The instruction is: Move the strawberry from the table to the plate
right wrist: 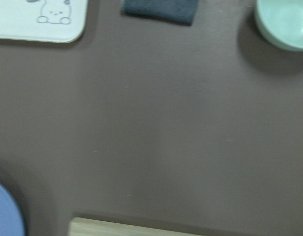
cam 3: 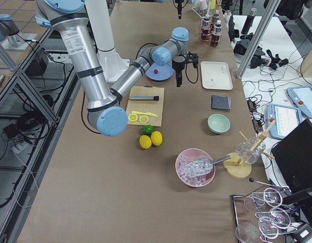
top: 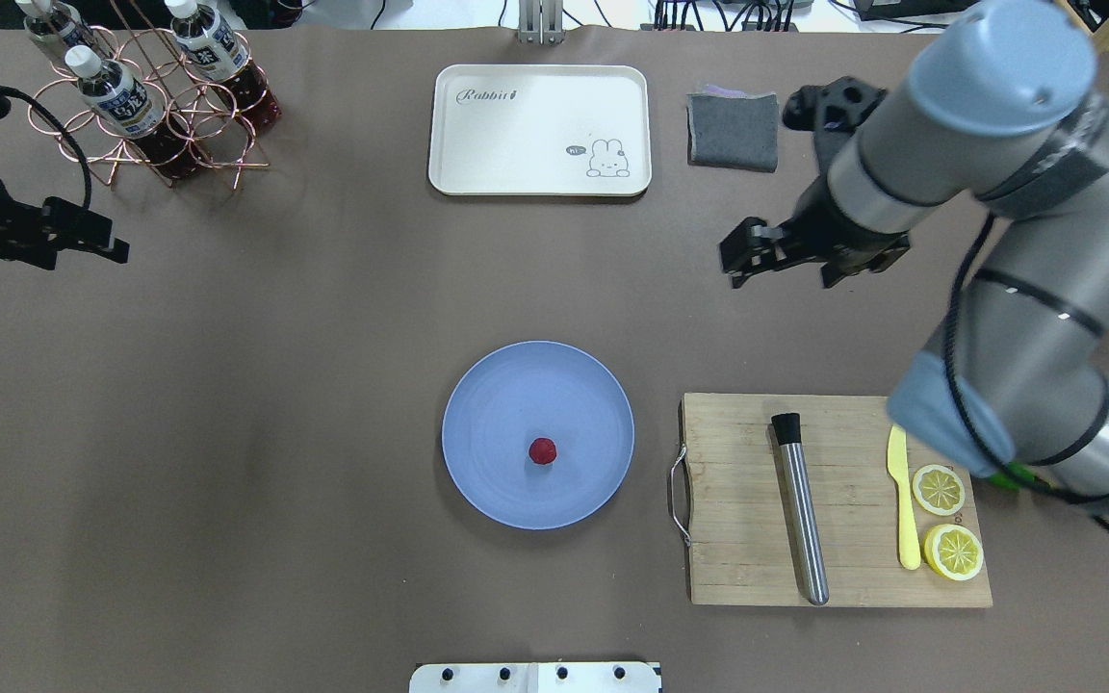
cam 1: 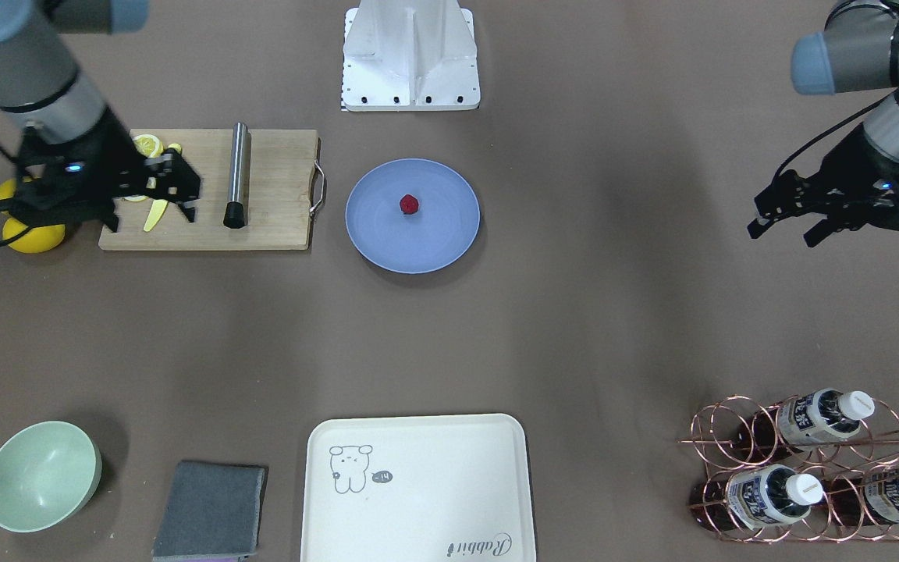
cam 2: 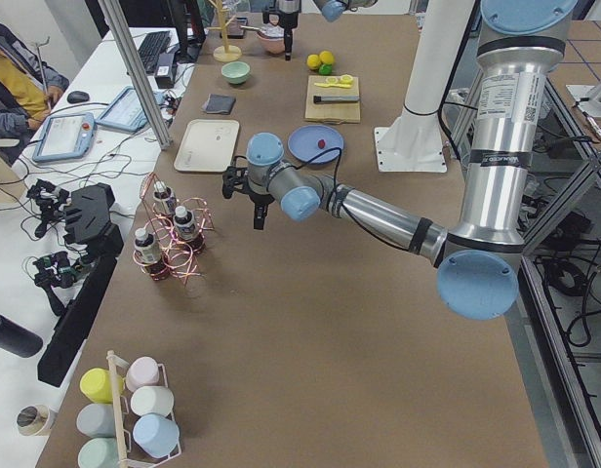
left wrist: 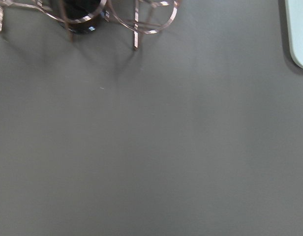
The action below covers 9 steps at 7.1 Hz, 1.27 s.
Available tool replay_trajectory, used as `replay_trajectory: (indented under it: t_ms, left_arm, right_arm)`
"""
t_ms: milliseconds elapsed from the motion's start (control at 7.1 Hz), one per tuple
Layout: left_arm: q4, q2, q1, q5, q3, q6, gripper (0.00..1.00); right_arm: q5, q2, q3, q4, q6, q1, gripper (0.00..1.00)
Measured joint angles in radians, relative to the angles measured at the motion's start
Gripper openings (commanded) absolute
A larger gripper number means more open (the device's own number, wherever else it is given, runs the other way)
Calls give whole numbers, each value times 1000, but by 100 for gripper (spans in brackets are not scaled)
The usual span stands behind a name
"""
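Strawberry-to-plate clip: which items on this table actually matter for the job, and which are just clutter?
Job: small dark-red strawberry; round blue-grey plate under it; grey-brown table.

Lying about: wooden cutting board with metal rod, yellow knife and lemon halves; cream bear tray; grey folded cloth; mint-green bowl; copper wire bottle rack.

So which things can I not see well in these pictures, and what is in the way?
Whole lemons: front view, partly behind the right gripper; overhead, under the right arm.
Bowl: absent overhead, behind that arm.
Left gripper: overhead, cut by the left edge.
Strawberry: too small in both side views for detail.
Right wrist view: blurred; neither wrist view shows fingers.
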Motion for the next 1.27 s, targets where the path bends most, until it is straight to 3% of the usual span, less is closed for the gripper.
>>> replay_trajectory:
  t_ms: [282,563,845,1268]
  left_arm:
    - [188,49,-180,-5,11,399,97]
    - [335,74,-321,-4,35,656,97]
    - [364,96,-392,-11,44,736,97]
    - [360,114,-406,-11,24,746,97]
  right_arm:
    - [53,-188,-63,-7,-421,256,100]
    - [56,-295,-159,-3,-686,431,100]
    - [60,-340,-222,1,-816,530,100]
    - [60,-367,-230,2,-850,589,100]
